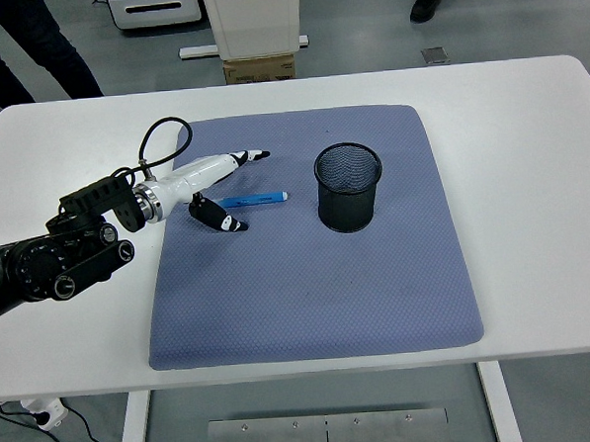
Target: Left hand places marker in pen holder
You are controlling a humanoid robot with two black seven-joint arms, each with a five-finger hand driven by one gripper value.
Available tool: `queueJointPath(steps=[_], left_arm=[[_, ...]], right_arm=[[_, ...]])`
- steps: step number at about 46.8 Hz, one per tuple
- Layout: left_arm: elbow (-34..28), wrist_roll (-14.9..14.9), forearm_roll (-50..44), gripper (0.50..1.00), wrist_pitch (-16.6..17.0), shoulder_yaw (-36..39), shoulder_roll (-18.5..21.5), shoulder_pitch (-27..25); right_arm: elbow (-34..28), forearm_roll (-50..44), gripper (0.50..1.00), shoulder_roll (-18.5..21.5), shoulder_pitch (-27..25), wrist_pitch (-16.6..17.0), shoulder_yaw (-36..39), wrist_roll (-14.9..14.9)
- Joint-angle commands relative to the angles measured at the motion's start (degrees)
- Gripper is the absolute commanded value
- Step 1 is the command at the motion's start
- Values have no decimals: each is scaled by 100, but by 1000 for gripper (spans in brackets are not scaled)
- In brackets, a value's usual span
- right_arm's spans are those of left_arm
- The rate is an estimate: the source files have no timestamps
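Note:
A blue marker (pixel 255 198) lies flat on the blue-grey mat (pixel 308 280), its white tip pointing right toward the black mesh pen holder (pixel 349 186). The holder stands upright on the mat a short way right of the marker. My left hand (pixel 230 190), white with black fingertips, reaches in from the left and straddles the marker's left end. Its fingers (pixel 250 156) stretch out behind the marker and the thumb (pixel 223 220) sits in front of it. The hand is open and holds nothing. The right arm is out of view.
The mat covers the middle of the white table (pixel 529 149). A person's legs (pixel 38 46) stand beyond the far left edge. A white cabinet base with a cardboard box (pixel 258 66) sits behind the table.

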Motion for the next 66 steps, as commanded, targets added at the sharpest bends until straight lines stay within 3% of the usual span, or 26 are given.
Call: queueJointPath(steps=[1, 10, 28, 42, 66], left_arm=[[0, 0, -2, 839, -36, 0, -5, -38], [-9, 0, 6, 769, -89, 9, 4, -170], [0, -35, 7, 766, -177, 325, 13, -205], [0, -26, 6, 660, -141, 352, -5, -205], [9, -44, 15, 648, -159, 369, -5, -196]], right_arm=[[1, -1, 1000, 0, 0, 0, 8, 0], [1, -1, 1000, 0, 0, 0, 0, 0], [1, -1, 1000, 0, 0, 0, 0, 0], [1, 8, 1000, 0, 0, 0, 0, 0], [1, -1, 1000, 0, 0, 0, 0, 0]])
